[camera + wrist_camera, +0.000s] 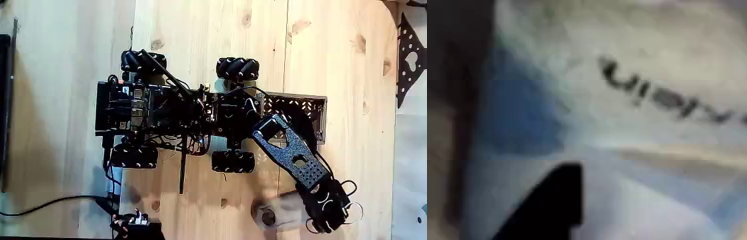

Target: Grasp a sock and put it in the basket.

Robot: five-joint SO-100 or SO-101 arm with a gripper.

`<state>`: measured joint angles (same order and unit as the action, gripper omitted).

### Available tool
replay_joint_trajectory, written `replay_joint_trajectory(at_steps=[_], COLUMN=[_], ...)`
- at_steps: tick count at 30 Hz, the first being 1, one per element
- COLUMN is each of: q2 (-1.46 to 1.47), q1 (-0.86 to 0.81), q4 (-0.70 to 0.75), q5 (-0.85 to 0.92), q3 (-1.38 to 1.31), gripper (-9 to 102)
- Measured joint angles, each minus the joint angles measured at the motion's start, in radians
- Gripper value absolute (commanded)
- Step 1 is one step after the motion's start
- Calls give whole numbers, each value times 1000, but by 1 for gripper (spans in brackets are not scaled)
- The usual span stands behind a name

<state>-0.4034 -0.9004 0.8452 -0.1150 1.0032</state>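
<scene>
Blue perforated arm link [293, 155] stretched down-right over table [200, 27], gripper [313, 217] beside sock [273, 215], finger state unclear.

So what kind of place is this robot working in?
Probably a hobby or home workshop, not a factory: a light wooden floor or tabletop with knots, a small wheeled robot base carrying a black basket, and loose cables trailing across the surface.

In the fixed view the sock [275, 212] is a pale grey-white roll that lies on the wooden table near the bottom edge, with a round dark opening on its left end. The basket [301, 105] is black with lattice walls, rectangular, and it stands upright higher in the view, well apart from the sock. Its lower part is hidden.
</scene>
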Motion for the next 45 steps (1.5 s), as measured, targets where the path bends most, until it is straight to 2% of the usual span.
replay_joint_trajectory(at_steps=[12,19,22,28,30,40,45], q2=[64,75,80,104,114,117,71], q1=[-5,-5,-5,-6,0,15,46], q4=[-11,-11,-15,-114,-137,-138,-17], q5=[81,91,91,91,91,107,107], q3=[-2,-3,-3,-14,-17,-17,-15], gripper=[42,34,24,4,1,0,0])
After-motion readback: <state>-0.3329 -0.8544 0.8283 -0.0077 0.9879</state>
